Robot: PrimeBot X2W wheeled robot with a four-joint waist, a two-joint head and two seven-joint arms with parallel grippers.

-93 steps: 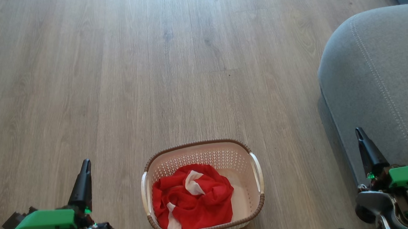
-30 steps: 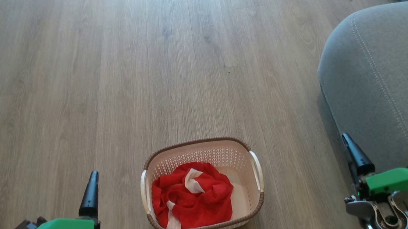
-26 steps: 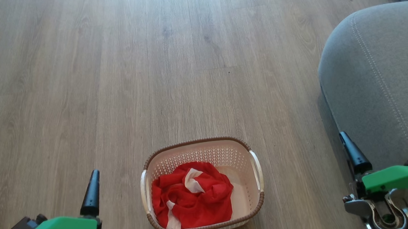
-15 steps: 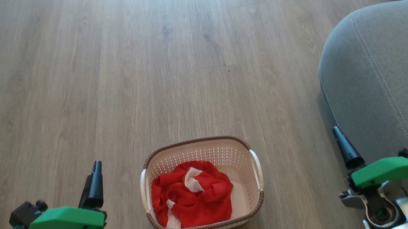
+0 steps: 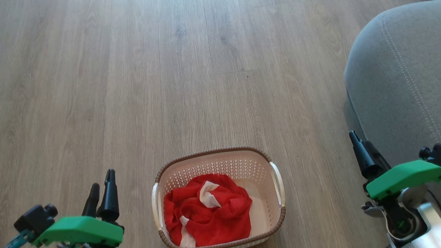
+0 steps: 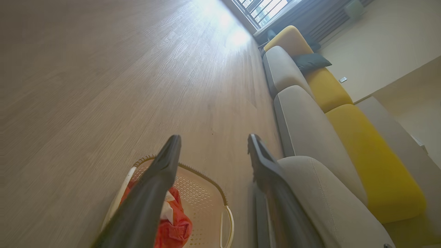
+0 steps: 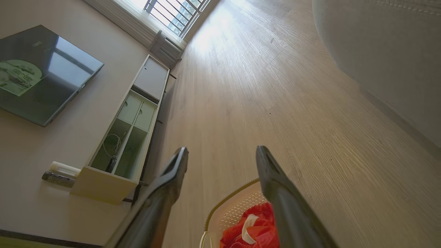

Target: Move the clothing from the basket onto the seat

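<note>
Crumpled red clothing with white patches fills the cream basket's left side. The left gripper and right gripper are spread wide, holding nothing.

our left gripper at lower left turned, both fingers now showing, our right gripper at lower right shifted left and higher
</note>
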